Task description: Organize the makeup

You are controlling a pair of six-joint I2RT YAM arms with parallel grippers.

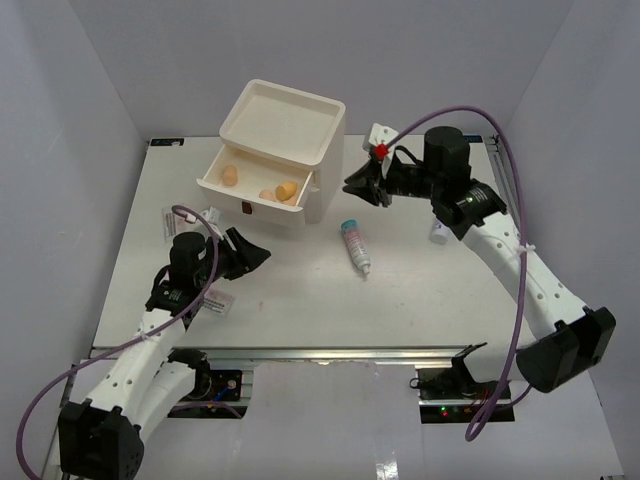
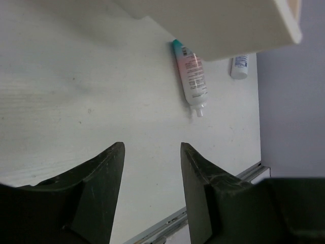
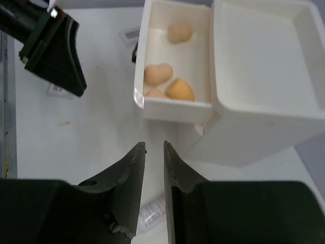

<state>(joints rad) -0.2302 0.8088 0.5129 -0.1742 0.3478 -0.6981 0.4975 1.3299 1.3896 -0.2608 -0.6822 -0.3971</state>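
Tan egg-shaped sponges (image 1: 287, 190) lie in the open top drawer (image 1: 215, 185) of the cream chest; the right wrist view shows them too (image 3: 158, 73). A white tube with a teal-pink label (image 1: 354, 245) lies on the table in front of the chest, also in the left wrist view (image 2: 192, 76). A second white tube (image 1: 440, 232) lies beside the right arm. A flat white packet (image 1: 220, 298) lies by the left arm. My left gripper (image 1: 250, 255) is open and empty, well above the table. My right gripper (image 1: 358, 185) hovers right of the chest, jaws narrowly apart and empty.
The cream drawer chest (image 1: 322, 150) stands at the back middle with a shallow tray top. Another labelled packet (image 1: 175, 218) lies at the table's left edge. Grey walls close in on three sides. A metal rail (image 1: 330, 352) runs along the near edge.
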